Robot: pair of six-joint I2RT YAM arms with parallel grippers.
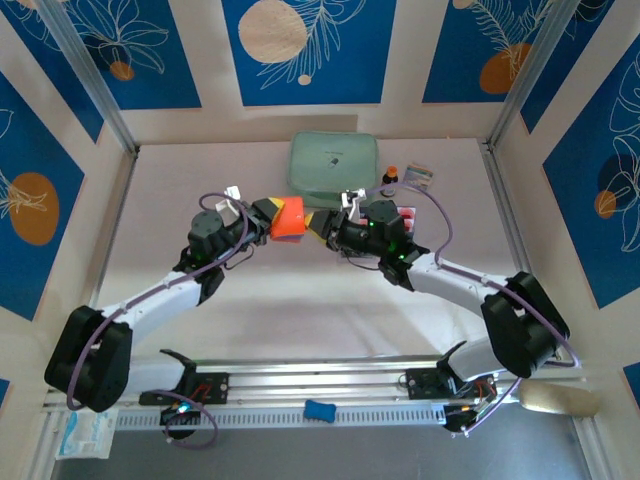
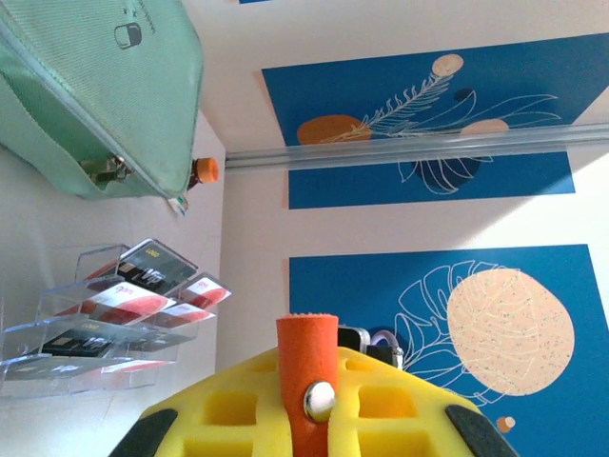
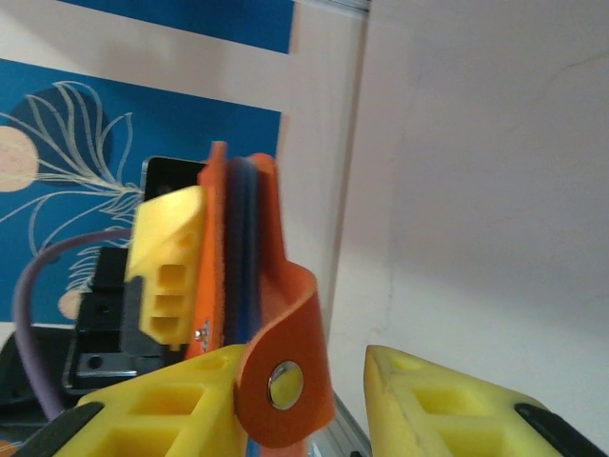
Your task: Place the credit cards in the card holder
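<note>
Orange card holder [image 1: 288, 219] pinched in left hand [image 2: 309, 419], snap flap [image 3: 283, 386] between half-parted right hand [image 3: 303, 364]. Looks like opening step; next needs flap nipped, peeled back.

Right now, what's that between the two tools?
The orange card holder, gripped by the left tool, with the right tool just beside it; the top view shows it.

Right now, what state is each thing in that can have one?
card holder, held off the table, snap flap undone
left gripper, shut on the card holder
right gripper, open, flap between its fingers
credit cards, lying in the clear tray
mint-green zip case, looks zipped shut
bottle, capped
</note>
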